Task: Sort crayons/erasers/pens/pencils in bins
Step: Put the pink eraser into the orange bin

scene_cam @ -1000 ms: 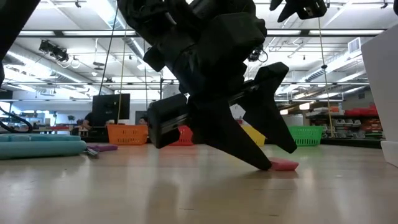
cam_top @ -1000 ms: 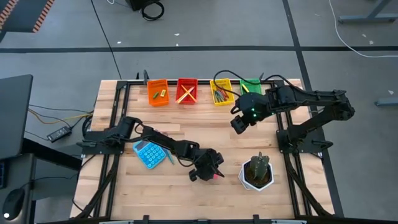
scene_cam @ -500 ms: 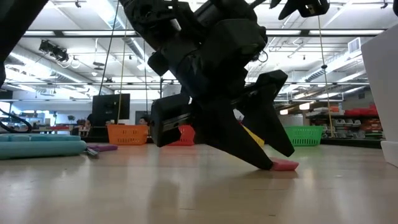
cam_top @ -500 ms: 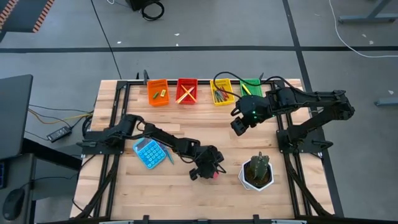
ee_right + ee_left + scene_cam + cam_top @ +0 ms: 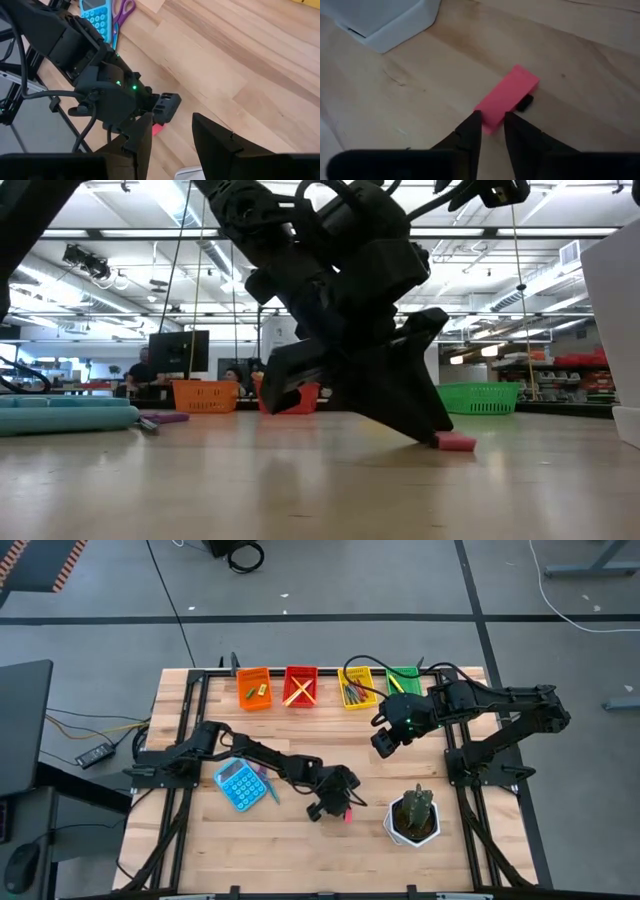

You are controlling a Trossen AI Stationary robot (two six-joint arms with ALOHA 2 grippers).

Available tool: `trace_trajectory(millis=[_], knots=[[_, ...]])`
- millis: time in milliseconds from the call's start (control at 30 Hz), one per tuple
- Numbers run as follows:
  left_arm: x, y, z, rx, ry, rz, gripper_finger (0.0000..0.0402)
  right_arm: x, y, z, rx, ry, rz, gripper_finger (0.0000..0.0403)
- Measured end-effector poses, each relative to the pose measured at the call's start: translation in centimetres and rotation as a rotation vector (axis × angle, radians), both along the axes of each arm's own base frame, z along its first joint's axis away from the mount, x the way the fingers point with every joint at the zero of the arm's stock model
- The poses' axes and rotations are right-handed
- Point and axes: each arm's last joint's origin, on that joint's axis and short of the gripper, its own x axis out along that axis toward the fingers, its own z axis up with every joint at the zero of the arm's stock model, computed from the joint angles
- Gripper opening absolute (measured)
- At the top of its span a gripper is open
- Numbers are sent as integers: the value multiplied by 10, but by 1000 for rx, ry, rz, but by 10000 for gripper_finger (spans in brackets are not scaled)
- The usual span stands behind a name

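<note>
A pink eraser (image 5: pixel 506 96) lies flat on the wooden table, left of the white cactus pot (image 5: pixel 413 818); it also shows in the high view (image 5: pixel 349 815) and the low view (image 5: pixel 456 442). My left gripper (image 5: pixel 491 120) reaches down to the table and is shut on the eraser's near end. My right gripper (image 5: pixel 385 740) hangs open and empty above the table, in front of the bins. The orange bin (image 5: pixel 253 688), red bin (image 5: pixel 300 686), yellow bin (image 5: pixel 358 688) and green bin (image 5: pixel 403 678) stand in a row at the far edge, with thin sticks inside. My left gripper pinches one end of the pink eraser (image 5: pixel 487 119) between its two fingertips (image 5: pixel 472 125), across its narrow width. The fingers slant down from the table's left and lie along the eraser. The eraser lies flat on the table, its other end pointing away from the gripper.
A blue calculator (image 5: pixel 240 786) and purple-handled scissors (image 5: pixel 121 12) lie on the left half of the table, under my left arm. The cactus pot stands close to the right of the eraser. Bare wood lies between the eraser and the bins.
My left gripper has turned about over the eraser and shifted a little toward the far edge. In the low view its two fingers, spread apart before, now stand together at the eraser's end. The eraser stays on the table.
</note>
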Motion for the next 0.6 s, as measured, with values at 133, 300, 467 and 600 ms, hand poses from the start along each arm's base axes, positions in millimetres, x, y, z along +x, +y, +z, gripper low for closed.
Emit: trace_trajectory(millis=[133, 300, 467, 600], knots=[[3, -4, 4, 4, 1, -4, 64, 0, 0, 0, 0, 0, 0, 145], [8, -6, 12, -1, -13, -9, 36, 0, 0, 0, -3, 0, 7, 145], [14, -7, 20, -4, -5, -9, 27, 0, 0, 0, -10, 0, 15, 145], [17, -7, 23, 0, -9, -4, 27, 0, 0, 0, -15, 0, 21, 145]])
